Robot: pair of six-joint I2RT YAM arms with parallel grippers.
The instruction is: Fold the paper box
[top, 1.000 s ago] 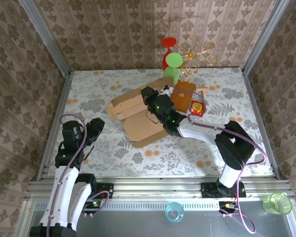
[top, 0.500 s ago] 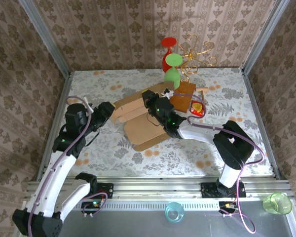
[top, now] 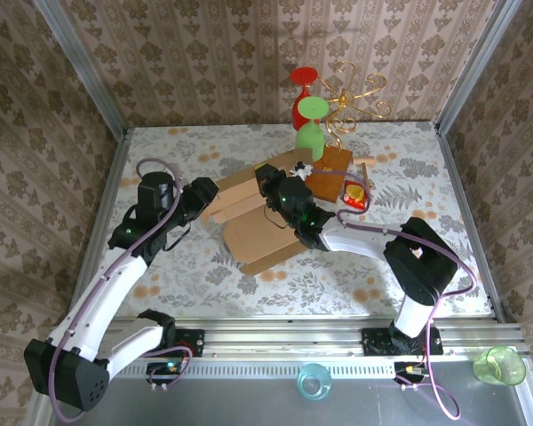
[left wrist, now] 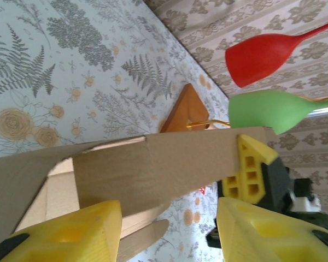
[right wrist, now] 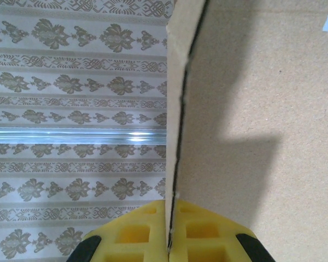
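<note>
The paper box [top: 253, 229], a light-brown die-cut sheet with some flaps raised, lies mid-table. My right gripper [top: 271, 183] is shut on the edge of an upright flap at the box's far side. In the right wrist view the yellow fingers [right wrist: 136, 234] pinch that thin cardboard edge [right wrist: 175, 136], with the wall behind. My left gripper [top: 200, 197] stands open at the box's left flaps. In the left wrist view a flap [left wrist: 153, 166] lies just ahead of its gap, between the yellow fingers [left wrist: 71, 234] and apart from them. The right gripper's yellow finger [left wrist: 250, 164] shows behind that flap.
A reddish-brown wooden block [top: 330, 171] and a small red item [top: 356, 193] lie right of the box. Red and green goblets [top: 307, 106] with a gold wire stand are at the back wall. A green cup [top: 500, 365] and a blue cup [top: 314, 382] sit on the front rail.
My left arm has swung forward and right from the near left up to the box's left flaps, its jaws widening. The right gripper kept its hold; the box shifted slightly.
</note>
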